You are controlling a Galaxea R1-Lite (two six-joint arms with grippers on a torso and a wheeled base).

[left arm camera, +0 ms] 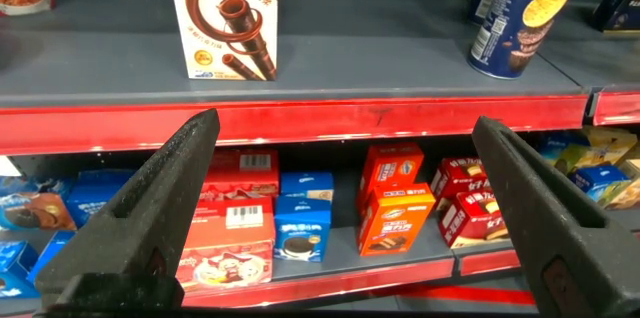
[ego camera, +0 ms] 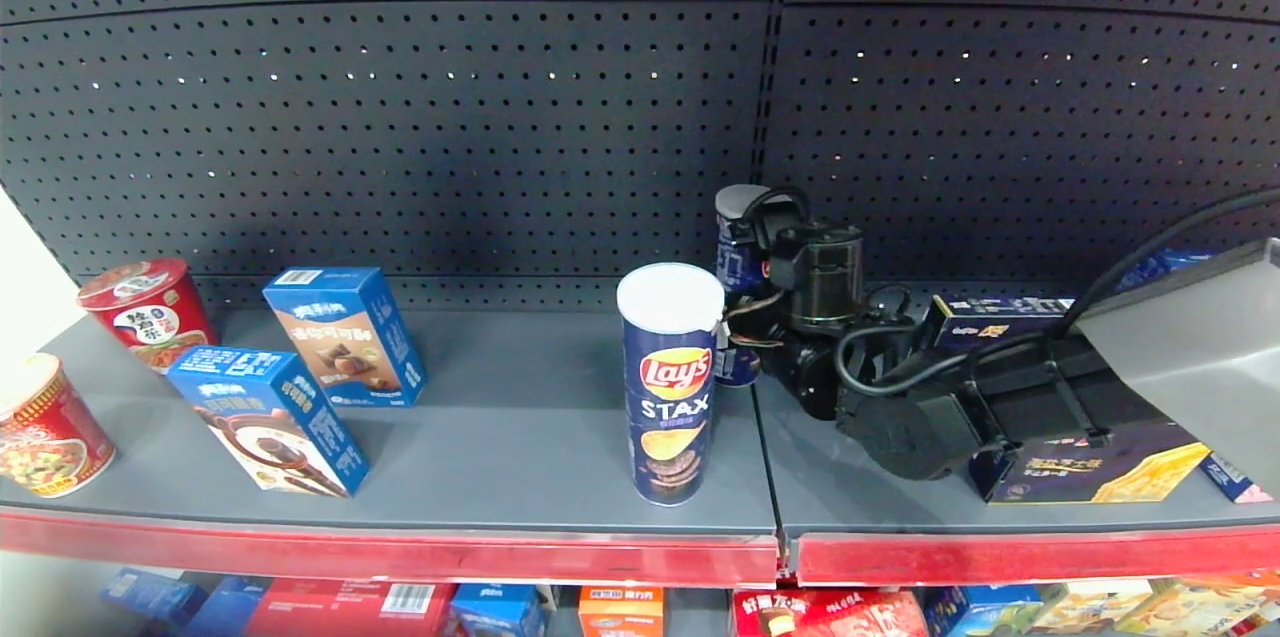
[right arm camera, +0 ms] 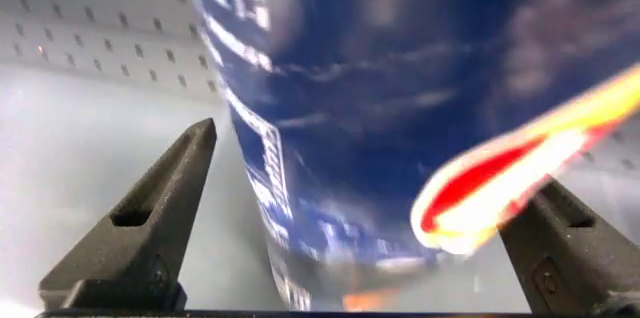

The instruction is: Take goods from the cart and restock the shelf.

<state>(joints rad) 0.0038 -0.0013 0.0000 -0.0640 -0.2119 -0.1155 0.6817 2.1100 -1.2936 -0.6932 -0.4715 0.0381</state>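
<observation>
The grey shelf (ego camera: 520,417) runs across the lower half of the frame. Just right of the middle, at the back, a blue chip can (ego camera: 732,262) stands straight up, lid on top. The right claw (right arm camera: 375,158) is wide, one finger on each side of the can. The left claw (left arm camera: 345,123) is wide too and holds nothing.

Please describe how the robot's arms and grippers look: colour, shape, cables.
The right arm is black, built of rounded joint housings, with looped black cables along it. The left gripper and right gripper have dark, matte, wedge-shaped fingers with small recessed holes.
</observation>
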